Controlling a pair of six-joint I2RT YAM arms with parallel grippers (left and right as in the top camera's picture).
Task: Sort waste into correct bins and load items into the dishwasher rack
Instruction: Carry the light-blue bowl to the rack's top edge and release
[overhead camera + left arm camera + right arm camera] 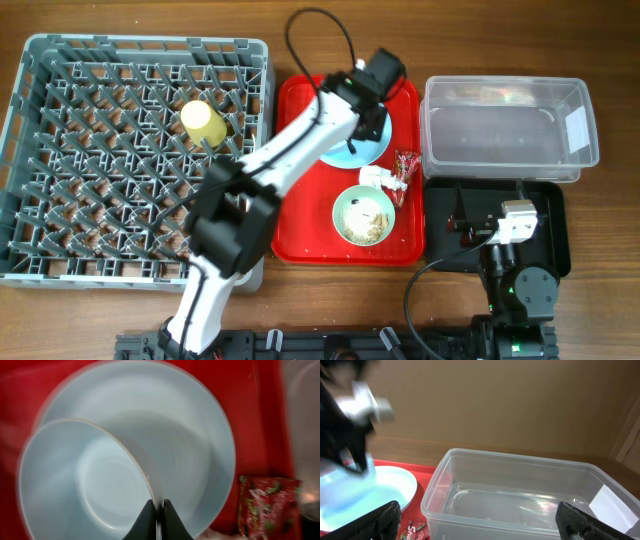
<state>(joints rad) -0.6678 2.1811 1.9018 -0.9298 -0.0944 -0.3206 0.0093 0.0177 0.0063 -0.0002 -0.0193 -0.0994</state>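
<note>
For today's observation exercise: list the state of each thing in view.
Left end effector, shut on small blue bowl
Right end effector, open, empty
Mint bowl, upright, holding food scraps
Yellow cup, in dishwasher rack
Clear tub, uncovered
Wrapper, lying on red tray

We see a wooden desk (330, 295) carrying four things: the grey dishwasher rack (150, 45) at the left, the red serving tray (310, 235) just beside it in the middle, and at the right the clear tub (500, 135), with the black tray (556, 225) directly in front of it.
</note>
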